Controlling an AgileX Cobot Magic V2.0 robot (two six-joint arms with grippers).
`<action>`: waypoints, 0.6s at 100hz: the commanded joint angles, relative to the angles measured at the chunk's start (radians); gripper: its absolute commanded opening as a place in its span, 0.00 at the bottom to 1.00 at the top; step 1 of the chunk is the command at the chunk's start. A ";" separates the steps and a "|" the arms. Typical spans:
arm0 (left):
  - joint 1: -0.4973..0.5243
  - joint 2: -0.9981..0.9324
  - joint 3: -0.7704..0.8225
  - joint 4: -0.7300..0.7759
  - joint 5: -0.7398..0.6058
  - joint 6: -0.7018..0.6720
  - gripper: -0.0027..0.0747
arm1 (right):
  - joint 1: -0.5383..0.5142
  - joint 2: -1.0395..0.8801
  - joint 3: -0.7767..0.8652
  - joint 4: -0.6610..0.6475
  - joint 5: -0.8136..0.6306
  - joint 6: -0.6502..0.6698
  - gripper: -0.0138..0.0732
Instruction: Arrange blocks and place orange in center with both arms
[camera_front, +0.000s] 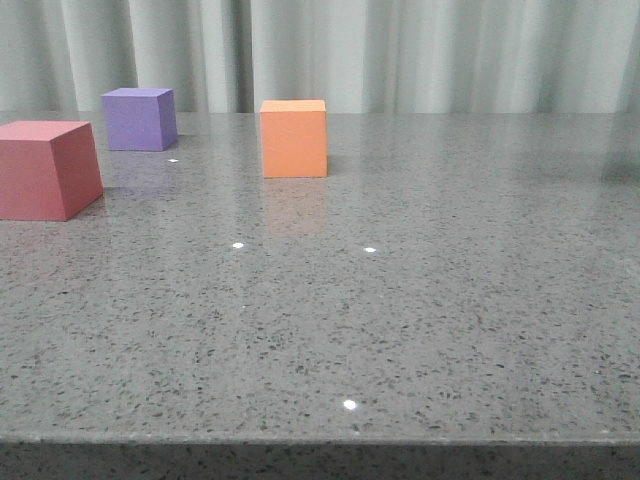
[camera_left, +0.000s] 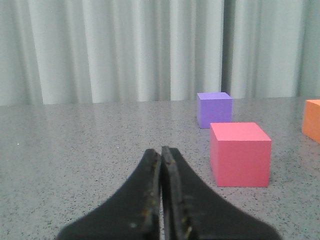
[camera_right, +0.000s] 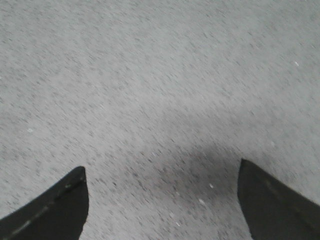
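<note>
Judging from the layout, no block is grasped yet. The orange cube (camera_front: 294, 138) stands near mid-table, the purple cube (camera_front: 140, 118) and red-pink cube (camera_front: 45, 168) at far left. The left gripper (camera_left: 161, 150) is pressed closed (empty); the right gripper (camera_right: 162, 200) is wide over bare table (camera_front: 450, 300). Next comes reaching a side cube; the right half offers room.

three obstacles, all far-left half of the table (camera_front: 420, 330): red-pink cube (camera_front: 45, 168) at the left edge, purple cube (camera_front: 140, 118) behind it near the curtain (camera_front: 420, 50), orange cube (camera_front: 294, 138) further right. open gaps between all three, none touching. near and right parts of the tabletop are bare. nothing between the left gripper (camera_left: 161, 150) tips and the cubes; right gripper (camera_right: 162, 200) over bare surface.
</note>
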 joint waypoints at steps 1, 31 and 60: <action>0.001 -0.031 0.041 0.000 -0.074 0.000 0.01 | -0.032 -0.131 0.105 -0.005 -0.154 -0.011 0.85; 0.001 -0.031 0.041 0.000 -0.074 0.000 0.01 | -0.062 -0.483 0.609 -0.001 -0.492 -0.007 0.85; 0.001 -0.031 0.041 0.000 -0.074 0.000 0.01 | -0.062 -0.808 0.900 0.038 -0.637 -0.002 0.85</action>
